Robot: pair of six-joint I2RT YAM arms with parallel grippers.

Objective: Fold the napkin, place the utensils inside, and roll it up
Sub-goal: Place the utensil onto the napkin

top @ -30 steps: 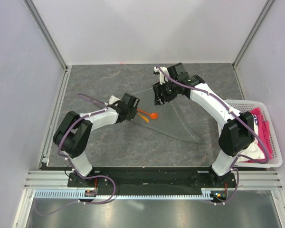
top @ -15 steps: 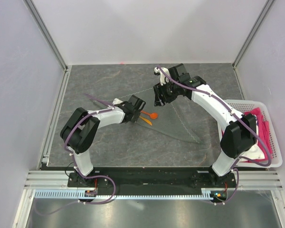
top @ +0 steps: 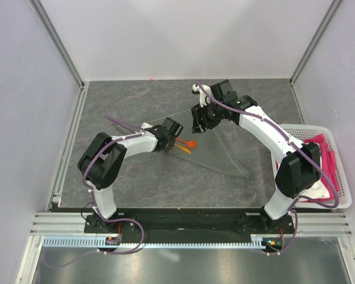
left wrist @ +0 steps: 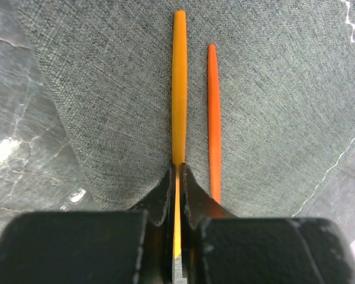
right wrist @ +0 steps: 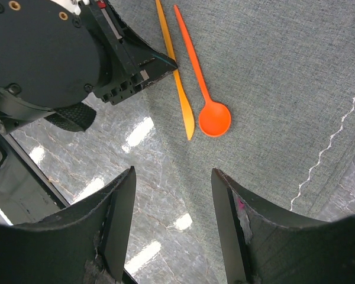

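Note:
The dark grey napkin lies folded on the table, its pale hem showing in the left wrist view. My left gripper is shut on the middle of the yellow-orange slim utensil, which stretches out low over the napkin. The red-orange spoon lies just right of it and parallel, its bowl on the napkin. My right gripper is open and empty, hovering above the napkin's edge. Both utensils, the spoon and the slim one, show in the right wrist view.
A white basket with pink and white fabrics stands at the right edge of the table. Pale walls close the table on the left, back and right. The left gripper's black body fills the right wrist view's upper left.
My left gripper has moved a little down, toward the table, with the yellow-orange utensil. The right arm has barely moved.

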